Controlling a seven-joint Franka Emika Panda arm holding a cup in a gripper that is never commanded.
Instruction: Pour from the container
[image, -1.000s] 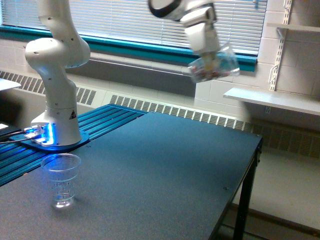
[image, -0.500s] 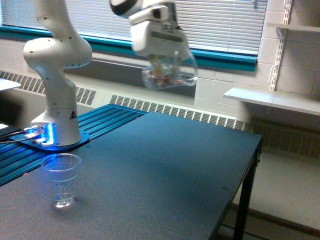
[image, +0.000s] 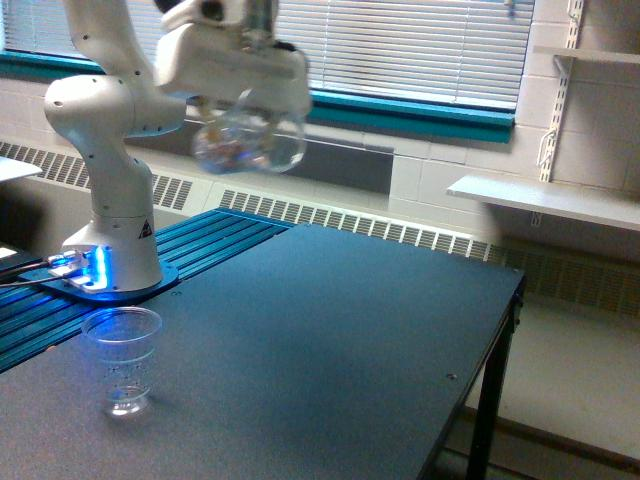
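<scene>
The container (image: 247, 143), a clear rounded jar with small reddish and white pieces inside, hangs high above the table's back left, blurred by motion. My gripper (image: 243, 110) is shut on the container from above, its fingers mostly hidden behind the white hand. Far below, toward the exterior view's left, a ribbed clear plastic cup (image: 122, 359) stands upright on the dark table (image: 330, 340), apart from the container.
The arm's white base (image: 112, 235) sits on a blue-lit mount at the exterior view's left, beside blue slatted rails (image: 200, 245). A white shelf (image: 545, 200) juts from the wall at the right. The table's right edge drops off near a black leg (image: 488, 400).
The gripper has swung the container from the exterior view's right to its left, over the table's back, and the container now sits closer above the cup's side.
</scene>
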